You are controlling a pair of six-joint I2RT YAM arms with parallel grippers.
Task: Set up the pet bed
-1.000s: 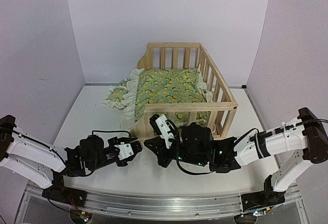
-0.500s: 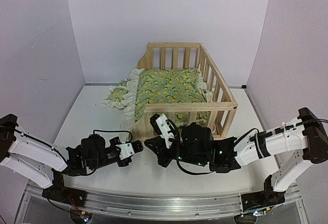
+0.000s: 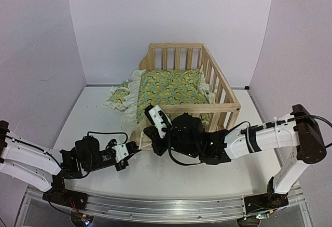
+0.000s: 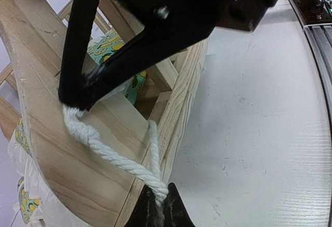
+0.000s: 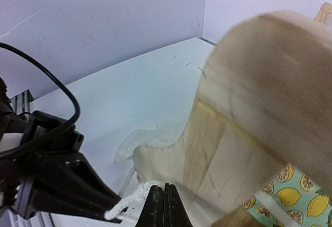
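Top view: I see open desk (image 3: 88,118) at left and lower centre. Pet bed (image 3: 176,45) blocks centre; rope (image 4: 111,157) between left gripper (image 4: 158,206) and right gripper (image 5: 162,201) bars my passage there.

Top cam is fixed, high behind the arm bases, tilted down across the table (image 3: 93,112) to the back wall; wide and far. Left wrist cam looks along the left gripper (image 4: 158,211), very near: rope (image 4: 114,157) at its tips, pet bed (image 4: 46,107) corner just ahead. Right wrist cam looks along the right gripper (image 5: 161,203), equally near. Both wrist views share that rope and bed corner, and each sees the other gripper just past its tips.
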